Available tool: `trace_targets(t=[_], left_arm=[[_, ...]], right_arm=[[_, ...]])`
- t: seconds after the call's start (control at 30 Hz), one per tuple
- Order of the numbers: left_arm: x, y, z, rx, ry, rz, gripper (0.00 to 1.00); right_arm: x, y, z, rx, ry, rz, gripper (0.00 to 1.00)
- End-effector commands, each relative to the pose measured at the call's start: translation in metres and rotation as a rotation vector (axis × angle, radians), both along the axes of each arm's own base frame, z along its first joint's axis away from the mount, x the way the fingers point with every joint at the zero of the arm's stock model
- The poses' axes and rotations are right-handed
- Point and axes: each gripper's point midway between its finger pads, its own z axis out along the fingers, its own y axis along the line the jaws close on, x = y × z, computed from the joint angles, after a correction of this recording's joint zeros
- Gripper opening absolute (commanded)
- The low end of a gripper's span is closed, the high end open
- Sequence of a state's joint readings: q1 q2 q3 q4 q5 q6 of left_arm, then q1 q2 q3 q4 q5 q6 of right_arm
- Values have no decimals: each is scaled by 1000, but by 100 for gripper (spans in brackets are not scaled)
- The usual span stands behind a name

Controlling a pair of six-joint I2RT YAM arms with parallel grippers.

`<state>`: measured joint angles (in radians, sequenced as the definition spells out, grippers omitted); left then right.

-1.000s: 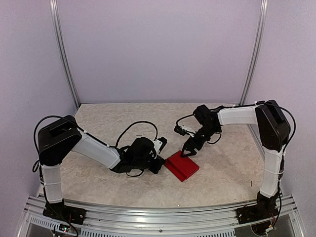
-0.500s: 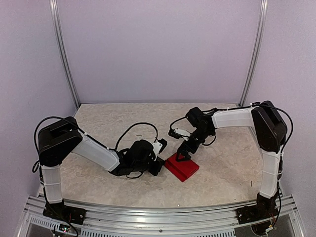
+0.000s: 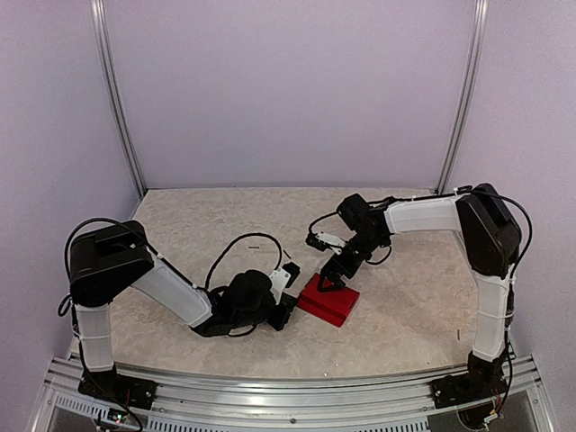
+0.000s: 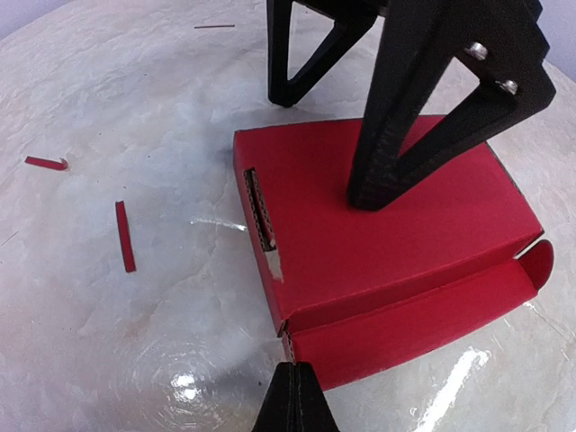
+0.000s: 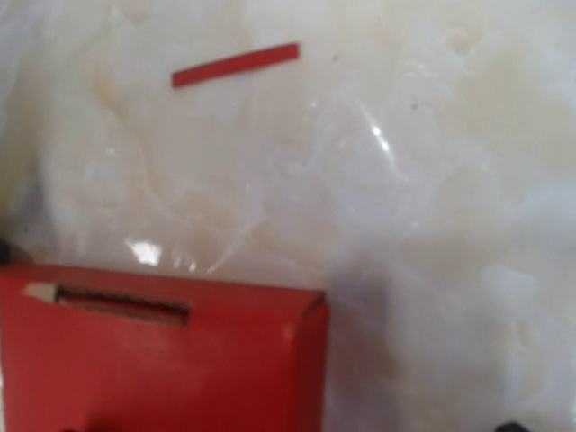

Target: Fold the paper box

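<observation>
R gripper is being held wide open w/ nothing gripped. 1 finger is being pressed on top of the paper box, and the other is being set on the table just past the box's far edge. L gripper is being held shut on the edge of the box's near flap. The 1 red box is lying flat btwn the 2 grippers. 3 red card strips are being seen apart from it.
</observation>
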<state>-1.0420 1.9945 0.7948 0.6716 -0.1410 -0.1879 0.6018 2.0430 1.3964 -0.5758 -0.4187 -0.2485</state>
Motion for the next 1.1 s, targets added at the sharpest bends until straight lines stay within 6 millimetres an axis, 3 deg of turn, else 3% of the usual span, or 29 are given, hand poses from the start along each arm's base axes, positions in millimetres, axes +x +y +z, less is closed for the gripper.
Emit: trace_targets(t=[0.0,0.8,1.07], left_arm=[[-9,1,-13,62,-28,-25,0],[12,-6,-2,111,34,20,0],[16,-8,3,127,10,2,0]], right_arm=[[-12,-18,-39,-101,89,-26,100],[-43,-6,-36,-53,117,101,100],[-45,-6,-43,-67,130,93,98]])
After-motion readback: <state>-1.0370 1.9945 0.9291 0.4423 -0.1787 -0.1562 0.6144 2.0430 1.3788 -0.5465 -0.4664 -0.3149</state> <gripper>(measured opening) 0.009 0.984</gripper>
